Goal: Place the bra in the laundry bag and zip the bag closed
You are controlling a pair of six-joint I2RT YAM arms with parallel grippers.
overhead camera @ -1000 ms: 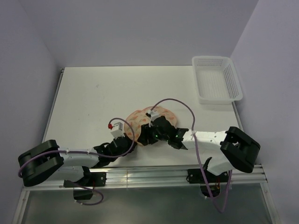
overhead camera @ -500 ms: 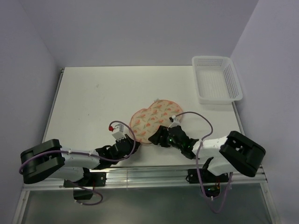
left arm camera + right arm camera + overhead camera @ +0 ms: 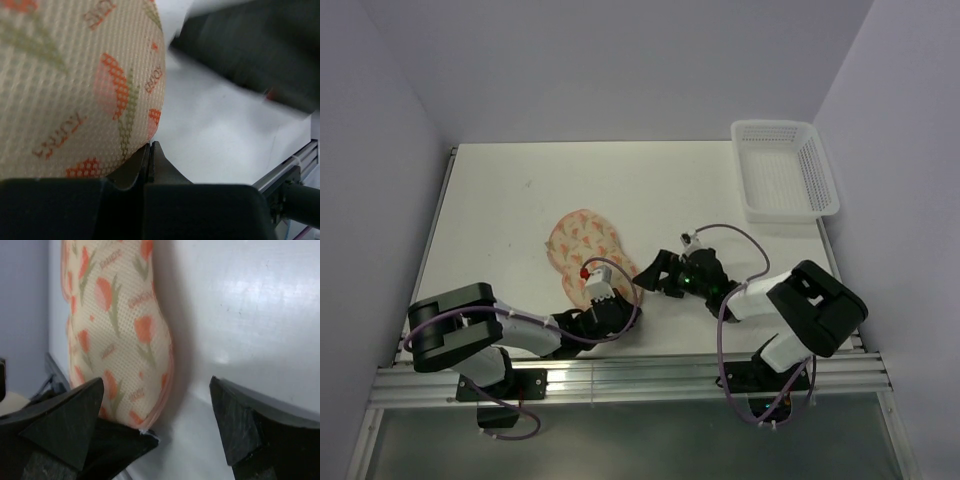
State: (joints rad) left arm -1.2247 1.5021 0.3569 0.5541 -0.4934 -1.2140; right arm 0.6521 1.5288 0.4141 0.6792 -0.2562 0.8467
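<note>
Seemingly the limp, light cream-pink printed laundry bag (image 3: 580,243) is rim-pinched by the left tool (image 3: 150,151), the right tool (image 3: 156,386) spread.

The laundry bag (image 3: 578,245) lies on the table (image 3: 500,190), left of centre. The basket (image 3: 775,165) sits far right, well apart.

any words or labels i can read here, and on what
bag: short orange words repeated among the flower print, seen in both wrist views; tilted, but readable in the left one as "ENJOY".
basket: no text seen.
table: no text seen.
Nothing else in the pictures carries a readable word, number or sign.
</note>
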